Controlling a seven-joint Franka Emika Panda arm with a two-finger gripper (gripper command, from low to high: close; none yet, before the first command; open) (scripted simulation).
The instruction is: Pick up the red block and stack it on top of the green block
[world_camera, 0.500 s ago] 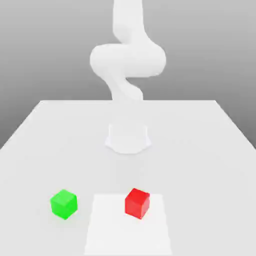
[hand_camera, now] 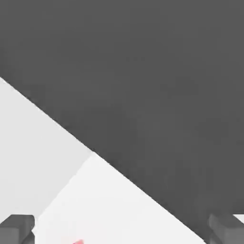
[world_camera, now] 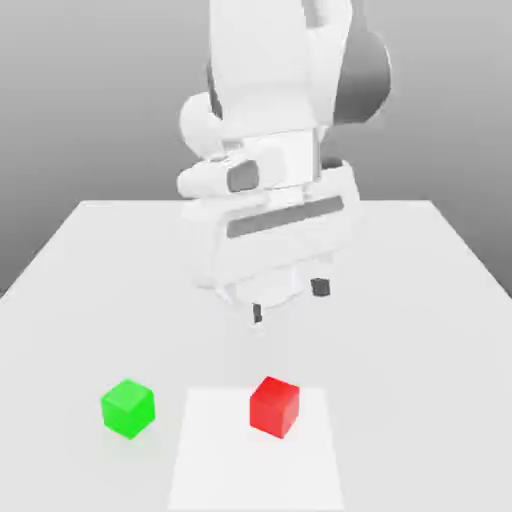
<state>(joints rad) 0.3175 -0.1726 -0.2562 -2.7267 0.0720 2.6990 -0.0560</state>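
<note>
The red block (world_camera: pixel 275 406) rests on a paler square patch (world_camera: pixel 255 470) of the white table (world_camera: pixel 80 270), near the patch's far edge and toward the exterior view's right of its middle. The green block (world_camera: pixel 128 407) sits on the bare table just off the patch, to the exterior view's left of the red block and well apart from it, about level with it. The gripper (world_camera: pixel 288 300) hangs in the air above the table, behind and higher than the red block, touching neither cube. Its two dark fingertips (world_camera: pixel 320 288) stand wide apart with nothing between them; the jaws are spread and hold nothing. In the hand view both fingertips (hand_camera: pixel 16 228) show far apart, with a sliver of the red block (hand_camera: pixel 78 242) at the picture's edge between them.
</note>
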